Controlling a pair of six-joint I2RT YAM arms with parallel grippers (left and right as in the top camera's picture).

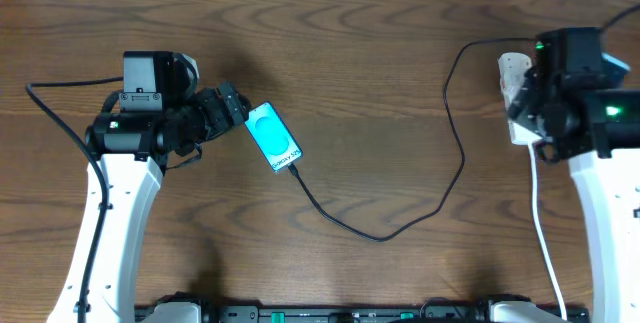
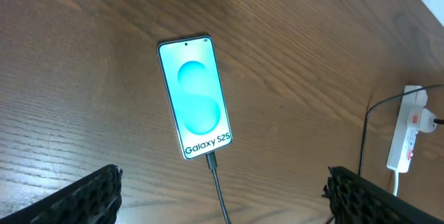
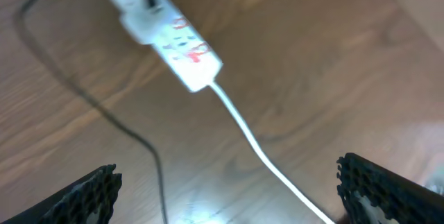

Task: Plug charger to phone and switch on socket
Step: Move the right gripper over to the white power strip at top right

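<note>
The phone (image 1: 273,136) lies flat with its cyan screen lit; it also shows in the left wrist view (image 2: 194,97). The charger cable (image 1: 380,235) has its plug tip in the phone's lower end (image 2: 211,160) and curves right up to the socket. My left gripper (image 2: 222,196) is open and empty, just left of the phone in the overhead view (image 1: 232,106). The socket (image 3: 166,33), a white strip with red switches, lies under my right arm, its left side and both ends visible from overhead (image 1: 514,68). My right gripper (image 3: 229,189) is open and empty above the strip's white cord (image 3: 257,148).
The wooden table (image 1: 380,53) spreads under both arms. The white cord (image 1: 545,238) runs toward the front edge beside the right arm. A black cable (image 1: 60,113) loops by the left arm.
</note>
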